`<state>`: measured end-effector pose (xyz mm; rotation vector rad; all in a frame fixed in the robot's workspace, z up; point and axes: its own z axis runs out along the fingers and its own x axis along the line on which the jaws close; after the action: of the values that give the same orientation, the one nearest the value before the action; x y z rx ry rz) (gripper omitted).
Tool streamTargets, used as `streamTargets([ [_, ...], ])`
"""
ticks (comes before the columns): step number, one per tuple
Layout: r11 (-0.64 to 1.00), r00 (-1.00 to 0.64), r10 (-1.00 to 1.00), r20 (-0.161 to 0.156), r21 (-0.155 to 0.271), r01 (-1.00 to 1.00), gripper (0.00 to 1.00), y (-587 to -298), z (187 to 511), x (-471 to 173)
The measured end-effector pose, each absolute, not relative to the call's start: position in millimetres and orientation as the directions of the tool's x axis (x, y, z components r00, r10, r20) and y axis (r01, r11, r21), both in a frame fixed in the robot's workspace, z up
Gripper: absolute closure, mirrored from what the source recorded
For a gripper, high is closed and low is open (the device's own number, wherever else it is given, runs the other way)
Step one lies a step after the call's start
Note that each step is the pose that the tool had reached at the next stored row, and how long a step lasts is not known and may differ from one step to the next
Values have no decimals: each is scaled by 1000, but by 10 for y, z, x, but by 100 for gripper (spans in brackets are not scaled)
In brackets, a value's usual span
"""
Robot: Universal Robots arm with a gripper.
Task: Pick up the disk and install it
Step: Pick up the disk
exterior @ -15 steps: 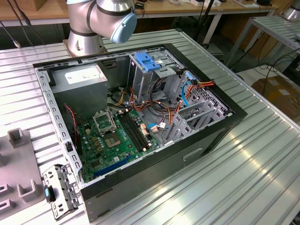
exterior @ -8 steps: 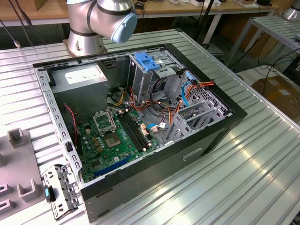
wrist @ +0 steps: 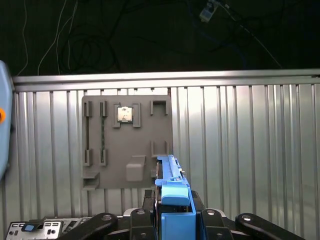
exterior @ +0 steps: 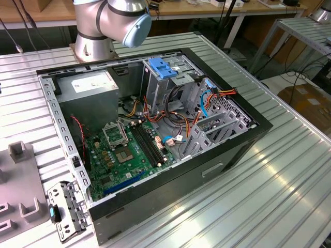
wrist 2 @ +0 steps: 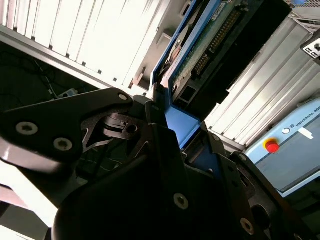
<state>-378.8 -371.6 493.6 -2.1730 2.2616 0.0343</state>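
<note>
Fixture plate (wrist: 127, 142), grey, lies well beyond pincer (wrist: 175, 217). Pincer clamped on disk (wrist: 172, 197), which stands edge-on between its jaws, gripped by blue rails. Likely risk: thin rail grip lets disk tilt and snag at drive cage (exterior: 173, 85).

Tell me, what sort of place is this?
Probably a robotics lab: a robot arm stands on a ribbed metal table beside an open computer case, its gripper holding the disk, with workbenches behind.
</note>
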Motion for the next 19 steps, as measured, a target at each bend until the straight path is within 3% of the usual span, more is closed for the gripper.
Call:
streamTargets([
  [19, 40, -40, -999, -19, 12, -999, 63, -3716, 4936, -3480],
])
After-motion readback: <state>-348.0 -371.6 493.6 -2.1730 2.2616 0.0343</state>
